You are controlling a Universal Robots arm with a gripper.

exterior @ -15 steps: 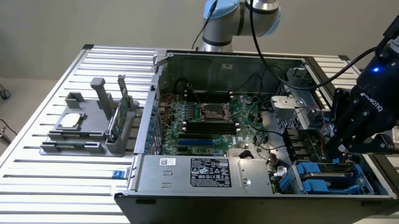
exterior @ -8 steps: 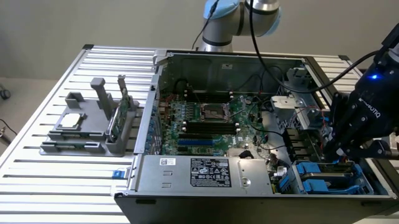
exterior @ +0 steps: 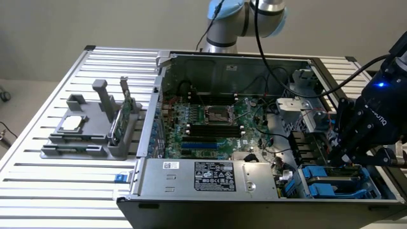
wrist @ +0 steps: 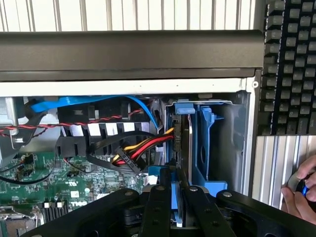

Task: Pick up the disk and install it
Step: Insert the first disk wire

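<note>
Item: my fingers (exterior: 341, 160), exterior view. They hang low inside the open computer case (exterior: 254, 200), at the corner toward the exterior view's right, just above the blue drive bay (exterior: 327, 183); the motherboard (exterior: 210, 126) lies well apart toward the left. What they carry is hard to make out from here. Outside the case, on the slatted desk (exterior: 57, 191), a grey parts stand (exterior: 89, 129) sits at the exterior view's left. Item: fingers (wrist: 178, 190), wrist view. They are drawn close together and clamped on the disk (wrist: 183, 148), which I hold on edge, a thin silver slab in a blue carrier. Its long axis runs straight away from my fingers, pointing into the bay (wrist: 210, 148); the far end appears already between the bay's blue walls, though I cannot tell how deep it is seated. The red and yellow power cable (wrist: 143, 148) lies just beside the disk. Item: a person's hand (wrist: 301, 195) rests on the desk outside the case, near a keyboard (wrist: 291, 64).
</note>
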